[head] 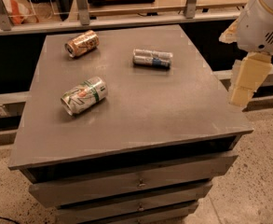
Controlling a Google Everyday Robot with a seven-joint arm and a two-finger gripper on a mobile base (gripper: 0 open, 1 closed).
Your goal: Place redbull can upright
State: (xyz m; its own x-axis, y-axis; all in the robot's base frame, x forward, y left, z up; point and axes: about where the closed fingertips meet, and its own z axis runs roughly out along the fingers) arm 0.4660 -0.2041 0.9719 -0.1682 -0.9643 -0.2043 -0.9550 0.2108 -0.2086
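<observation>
The redbull can lay on its side on the grey desk, towards the back and a little right of the middle, its long axis running roughly left to right. An orange-copper can lay tipped over near the back left corner, well apart from it. A fatter silver-white can with a green band lay on its side nearer the front left. The gripper hung off the desk's right edge, below the white arm housing and touching nothing, well apart from the redbull can. It was open. Drawers ran along the desk's front.
</observation>
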